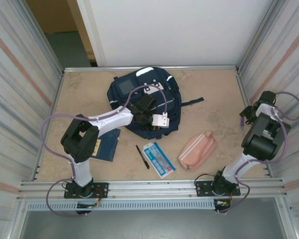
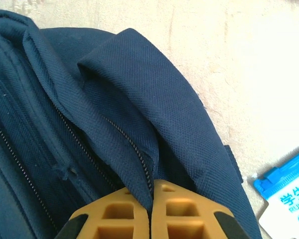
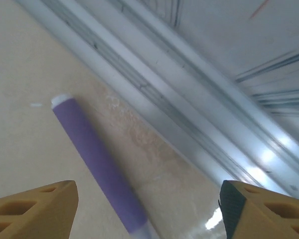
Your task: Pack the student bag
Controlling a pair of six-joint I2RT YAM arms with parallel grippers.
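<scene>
In the top view the student bag (image 1: 139,94) lies flat on the table (image 1: 214,94), and its long axis runs away from the arm bases. The left arm (image 1: 107,119) reaches over the near edge of the bag. The right arm (image 1: 261,138) is folded well to the right of the bag, close to the side wall. On the near side of the bag lie a black pen (image 1: 142,156) and a ruler packet (image 1: 158,159). A pink pouch (image 1: 197,151) lies to the bag's near right, between the bag and the right arm. A dark notebook (image 1: 108,143) lies to its near left, partly under the left arm.

In the left wrist view the left gripper (image 2: 152,196) is fully closed and pinches a fold of the bag's navy fabric beside a zipper line. I cannot tell how wide the opening behind this fold is.

In the right wrist view the right gripper (image 3: 147,194) stands wide open and holds nothing. A purple stick (image 3: 97,164) lies on the table between its fingers, untouched, at an angle to the metal rail (image 3: 164,94).

I judge that the right arm is the nearer one to the stick. From this gripper the bag lies to the left, beyond the pouch. The rail leaves little room on the side away from the bag, while the side toward the bag is open.
</scene>
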